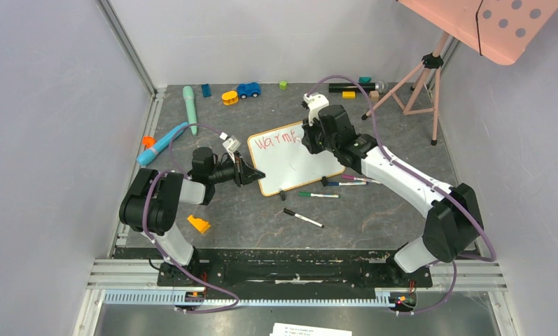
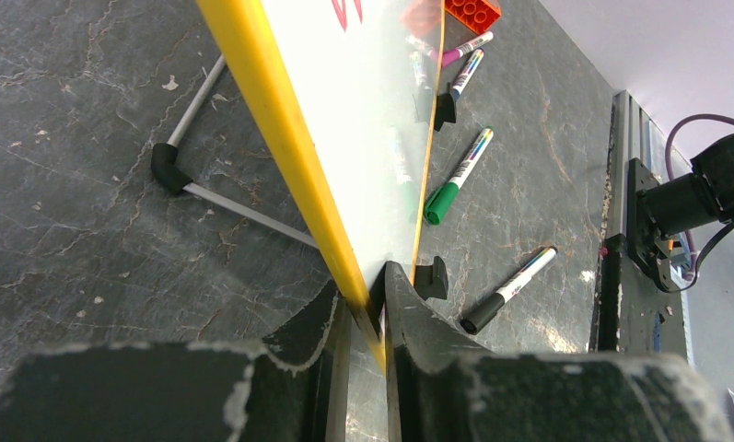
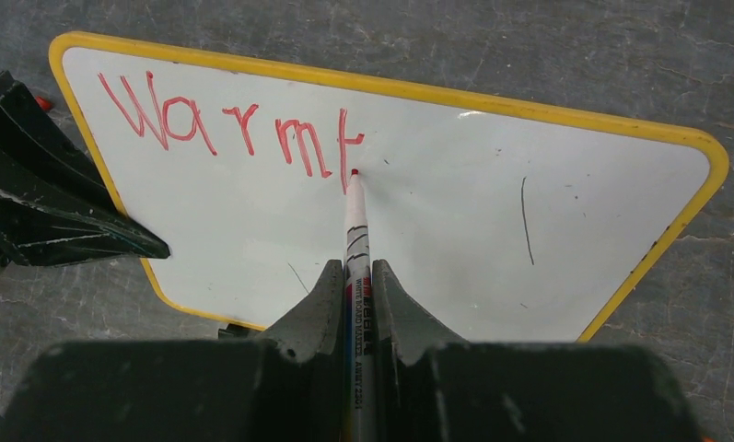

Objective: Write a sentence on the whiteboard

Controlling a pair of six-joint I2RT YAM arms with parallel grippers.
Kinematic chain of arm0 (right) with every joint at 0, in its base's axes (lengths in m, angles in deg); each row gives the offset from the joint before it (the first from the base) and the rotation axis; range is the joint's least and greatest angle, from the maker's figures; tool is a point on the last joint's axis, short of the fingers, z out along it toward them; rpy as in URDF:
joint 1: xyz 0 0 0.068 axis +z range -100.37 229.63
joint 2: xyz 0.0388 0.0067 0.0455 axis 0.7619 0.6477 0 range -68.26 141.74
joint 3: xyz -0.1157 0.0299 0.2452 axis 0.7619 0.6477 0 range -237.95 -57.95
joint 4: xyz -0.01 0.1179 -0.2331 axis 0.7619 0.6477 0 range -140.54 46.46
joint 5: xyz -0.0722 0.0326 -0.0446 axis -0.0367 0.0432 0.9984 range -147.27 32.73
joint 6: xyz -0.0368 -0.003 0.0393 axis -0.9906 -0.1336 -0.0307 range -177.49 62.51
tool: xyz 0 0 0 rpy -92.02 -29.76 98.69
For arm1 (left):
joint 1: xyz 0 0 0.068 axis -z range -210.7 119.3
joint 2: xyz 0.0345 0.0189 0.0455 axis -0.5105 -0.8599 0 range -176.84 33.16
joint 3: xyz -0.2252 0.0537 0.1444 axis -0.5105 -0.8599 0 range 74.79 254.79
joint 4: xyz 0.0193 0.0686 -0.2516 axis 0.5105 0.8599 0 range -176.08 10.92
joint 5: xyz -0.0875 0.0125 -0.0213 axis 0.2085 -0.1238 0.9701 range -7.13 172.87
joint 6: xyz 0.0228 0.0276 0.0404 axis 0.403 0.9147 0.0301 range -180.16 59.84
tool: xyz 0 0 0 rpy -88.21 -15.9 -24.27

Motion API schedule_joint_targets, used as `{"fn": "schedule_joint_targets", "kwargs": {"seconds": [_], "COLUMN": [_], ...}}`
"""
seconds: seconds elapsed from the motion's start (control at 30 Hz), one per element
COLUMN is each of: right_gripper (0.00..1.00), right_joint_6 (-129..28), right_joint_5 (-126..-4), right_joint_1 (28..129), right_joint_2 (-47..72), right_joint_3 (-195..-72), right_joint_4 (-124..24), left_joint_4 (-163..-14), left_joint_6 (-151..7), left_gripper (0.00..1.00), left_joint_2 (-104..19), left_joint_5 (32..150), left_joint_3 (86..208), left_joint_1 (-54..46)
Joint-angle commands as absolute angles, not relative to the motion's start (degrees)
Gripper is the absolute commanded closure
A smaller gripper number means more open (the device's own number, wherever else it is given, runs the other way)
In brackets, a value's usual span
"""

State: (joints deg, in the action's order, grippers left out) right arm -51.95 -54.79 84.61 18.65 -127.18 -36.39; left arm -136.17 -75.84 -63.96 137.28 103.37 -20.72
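The whiteboard (image 1: 293, 166), white with a thin yellow frame, stands tilted mid-table. It also shows in the right wrist view (image 3: 455, 230) and edge-on in the left wrist view (image 2: 363, 110). Red letters "Warmt" (image 3: 234, 124) run along its top line (image 1: 276, 141). My left gripper (image 1: 255, 173) is shut on the board's lower left corner (image 2: 367, 304). My right gripper (image 1: 307, 140) is shut on a red whiteboard marker (image 3: 355, 226). The marker's tip touches the board at the foot of the "t".
Loose markers lie in front of the board: a green one (image 1: 318, 194), a black one (image 1: 303, 218) and two more (image 1: 346, 182). Toys line the back: blue car (image 1: 248, 89), teal tube (image 1: 190, 105). An orange block (image 1: 199, 225) lies near left. A pink panel on a tripod (image 1: 496, 24) stands back right.
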Motion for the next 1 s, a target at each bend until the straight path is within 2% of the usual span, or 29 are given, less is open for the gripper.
{"fn": "schedule_joint_targets", "kwargs": {"seconds": [0.0,0.4,0.97], "right_gripper": [1.0,1.0,1.0], "right_joint_6": [-52.2,-52.7,-52.6], "right_joint_5": [-52.4,-53.5,-55.4], "right_joint_1": [83.9,83.1,82.4], "right_joint_2": [19.5,15.4,19.4], "right_joint_3": [-130.4,-130.8,-134.3], "right_joint_4": [-37.7,-37.2,-37.6], "left_joint_4": [-136.5,-136.5,-136.5], "left_joint_6": [-72.6,-72.6,-72.6], "left_gripper": [0.92,0.92,0.92], "left_joint_2": [-64.0,-64.0,-63.9], "left_joint_5": [133.0,132.9,133.0], "left_joint_3": [104.1,104.1,104.1], "left_joint_1": [-21.0,-21.0,-21.0]}}
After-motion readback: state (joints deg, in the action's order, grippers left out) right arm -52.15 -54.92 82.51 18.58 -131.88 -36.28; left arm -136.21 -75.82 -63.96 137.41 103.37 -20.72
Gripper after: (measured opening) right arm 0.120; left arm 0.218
